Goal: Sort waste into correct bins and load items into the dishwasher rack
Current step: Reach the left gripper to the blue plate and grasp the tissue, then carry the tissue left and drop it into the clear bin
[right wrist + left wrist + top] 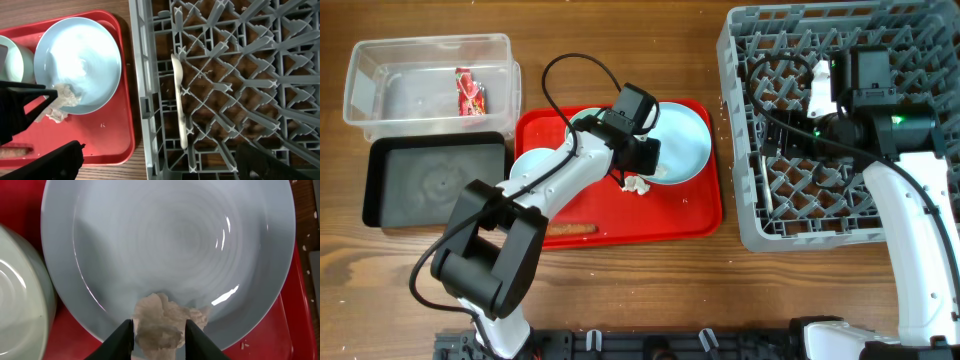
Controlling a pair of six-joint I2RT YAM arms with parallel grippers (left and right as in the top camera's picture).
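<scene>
my left pincer point(159, 323) about half-shut, closing around the crumpled tissue point(167, 311), on the plate point(165, 240) rim, tissue's lower end cut off

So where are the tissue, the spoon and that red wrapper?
tissue point(165, 324), left wrist view, middle of the crumple
spoon point(180, 102), right wrist view, halfway along its length
wrapper point(471, 92), overhead view, its centre
</scene>
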